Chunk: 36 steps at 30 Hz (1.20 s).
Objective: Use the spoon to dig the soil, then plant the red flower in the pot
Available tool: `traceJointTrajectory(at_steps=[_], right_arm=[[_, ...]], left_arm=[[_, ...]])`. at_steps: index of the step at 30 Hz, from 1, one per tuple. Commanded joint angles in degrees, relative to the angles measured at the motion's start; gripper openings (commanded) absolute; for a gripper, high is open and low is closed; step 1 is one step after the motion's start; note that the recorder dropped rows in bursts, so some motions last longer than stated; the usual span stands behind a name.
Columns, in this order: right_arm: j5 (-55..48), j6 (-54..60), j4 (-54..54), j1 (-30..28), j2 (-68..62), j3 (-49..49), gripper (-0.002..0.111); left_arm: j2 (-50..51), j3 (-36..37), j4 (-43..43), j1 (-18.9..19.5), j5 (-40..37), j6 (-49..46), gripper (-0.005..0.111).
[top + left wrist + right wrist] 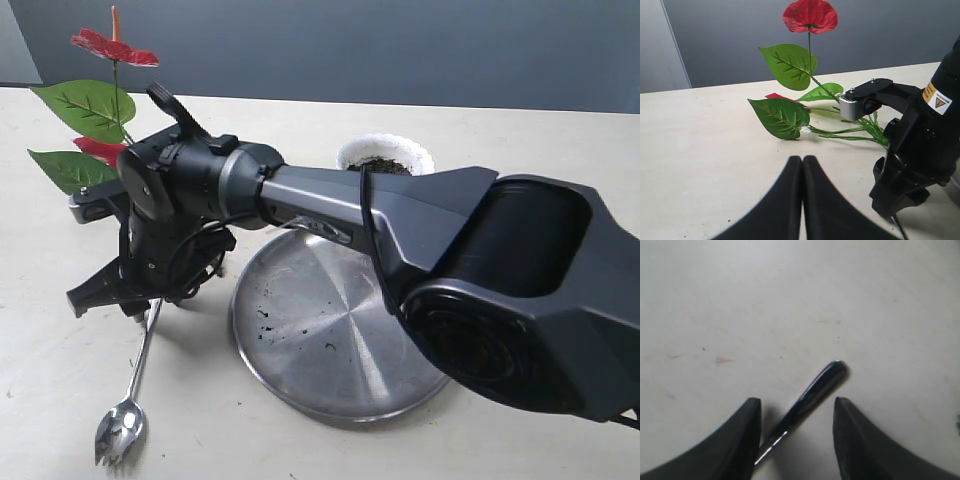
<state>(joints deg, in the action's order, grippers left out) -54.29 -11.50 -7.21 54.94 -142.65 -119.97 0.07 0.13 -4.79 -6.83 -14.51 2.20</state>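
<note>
The pot (352,150) stands upright on the counter (50,420) at the far edge of the steel plate (330,350); whether it sits on the rim or just behind it cannot be told, as the right arm crosses in front. The pot holds the soil (385,164), dark and crumbly, filling it to a little under the rough white rim. The plate is nearly bare: only a few dark crumbs (265,318) lie scattered on its left part.

The spoon (138,372) lies flat on the counter left of the plate, its tined bowl toward the near edge and its thin handle running away toward the right arm's wrist. The right end effector (796,401) hangs low over the handle's end with its two fingers partly open. The handle lies in the gap between them, and the wrist view shows it close by one finger and clear of the other. It has hold of nothing.

The red flower (790,65) lies on the counter beyond that wrist, well away from the pot, with its bundled green stems on the surface beside the right arm. One bloom rises high on its stem above the broad leaves.

The left end effector (802,159) is fully closed, its fingertips pressed together with nothing between them, and it points toward the flower from a short way off.
</note>
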Motion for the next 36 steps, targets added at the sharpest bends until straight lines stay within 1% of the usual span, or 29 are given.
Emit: traceJointTrajectory(at_steps=[1, 4, 6, 7, 12, 14, 15, 20, 25, 28, 33, 34, 36], right_arm=[[-1.30, -1.04, 1.26, -0.19, -1.00, -0.36, 0.045], [-1.71, -1.04, 0.98, 0.00, -1.55, -0.36, 0.045], [-1.83, -1.04, 0.40, 0.34, -1.66, -0.36, 0.042], [-1.83, -0.80, 0.39, 0.46, -1.66, -0.36, 0.038], [-3.22, 3.30, -0.86, 0.81, -1.66, -0.36, 0.008], [-3.93, 4.35, -1.03, 0.93, -1.66, -0.36, 0.002], [-4.05, 4.34, -1.03, 1.08, -1.66, -0.36, 0.002], [-4.05, 3.93, -2.45, 1.08, -1.36, -0.63, 0.002], [-6.47, 3.93, -3.67, 1.08, -1.36, -4.26, 0.002], [-8.54, 3.93, -3.66, 1.08, -1.36, -6.73, 0.011], [-12.50, 3.65, -3.66, 1.08, -1.36, -9.01, 0.031], [-13.39, 2.73, -3.66, 1.08, -1.36, -9.27, 0.034], [-15.68, 0.57, -3.66, 1.08, -1.36, -9.41, 0.035]], left_arm=[[-0.07, -0.13, -0.02, -0.31, 0.79, 0.25, 0.001], [-0.07, -0.13, -0.02, -0.31, 0.79, 0.25, 0.001], [-0.07, -0.13, -0.02, -0.31, 0.79, 0.25, 0.001], [-0.07, -0.13, -0.02, -0.31, 0.79, 0.25, 0.001], [-0.07, -0.13, -0.02, -0.31, 0.79, 0.25, 0.001], [-0.07, -0.13, -0.02, -0.31, 0.79, 0.25, 0.001], [-0.07, -0.13, -0.02, -0.31, 0.79, 0.25, 0.001], [-0.07, -0.13, -0.02, -0.31, 0.79, 0.25, 0.001], [-0.07, -0.13, -0.02, -0.31, 0.79, 0.25, 0.001], [-0.07, -0.13, -0.02, -0.31, 0.79, 0.25, 0.001], [-0.07, -0.13, -0.02, -0.31, 0.79, 0.25, 0.001], [-0.07, -0.13, -0.02, -0.31, 0.79, 0.25, 0.001], [-0.07, -0.13, -0.02, -0.31, 0.79, 0.25, 0.001]])
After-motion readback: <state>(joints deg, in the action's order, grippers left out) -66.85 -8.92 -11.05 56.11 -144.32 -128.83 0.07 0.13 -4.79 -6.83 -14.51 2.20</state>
